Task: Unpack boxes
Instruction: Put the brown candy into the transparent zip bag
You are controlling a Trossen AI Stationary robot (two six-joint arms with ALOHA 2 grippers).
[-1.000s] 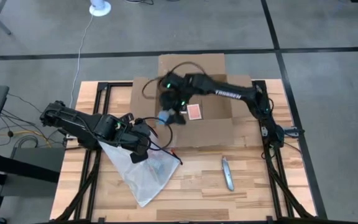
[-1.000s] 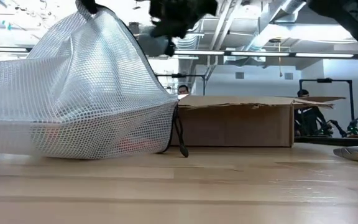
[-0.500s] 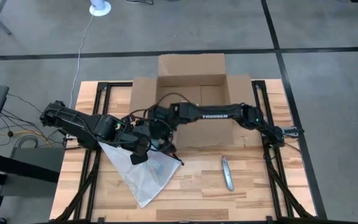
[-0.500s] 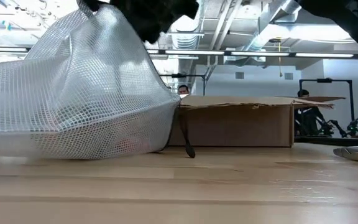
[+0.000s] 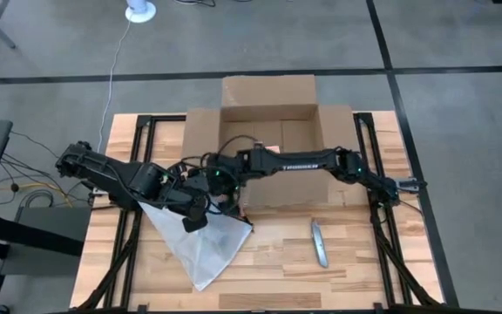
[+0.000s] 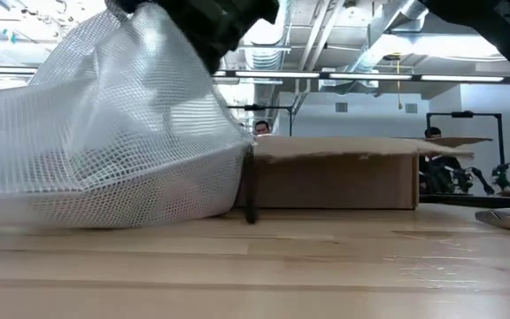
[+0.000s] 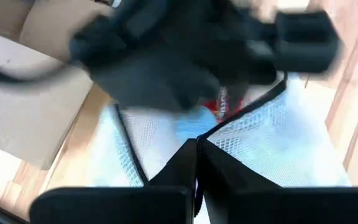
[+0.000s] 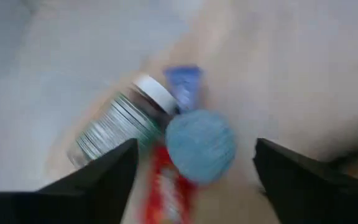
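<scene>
The open brown cardboard box (image 5: pixel 268 131) stands at the table's far middle, its flaps spread out. Left of it and nearer lies a clear mesh zip bag (image 5: pixel 203 244) with its bottom on the table. My left gripper (image 5: pixel 197 209) is shut on the bag's rim. My right gripper (image 5: pixel 222 185) reaches across from the right and hangs open over the bag's mouth. Between and below its fingers (image 8: pixel 196 155) lie a blue round thing (image 8: pixel 201 140), a red packet (image 8: pixel 166 186) and a white-capped bottle (image 8: pixel 114 134), none touching the fingers. My left gripper pinches the bag's dark-edged rim (image 7: pixel 213 134) between its two fingers, coming at it from the table's left side. The rim is held up off the table, so the mouth gapes. The bag's mesh wall (image 6: pixel 104 133) slopes down to its bottom on the table.
A grey box cutter (image 5: pixel 319 242) lies on the wood right of the bag. The box's near wall (image 6: pixel 343 182) stands just behind the bag. Black frame rails run along both table sides. A person shows in the room beyond the box.
My right gripper has come from over the box toward the table's left and near edges, carrying a blue thing, and now hangs at the bag's mouth. The bag's dark zip pull has swung, and the bag's wall has shifted a little.
</scene>
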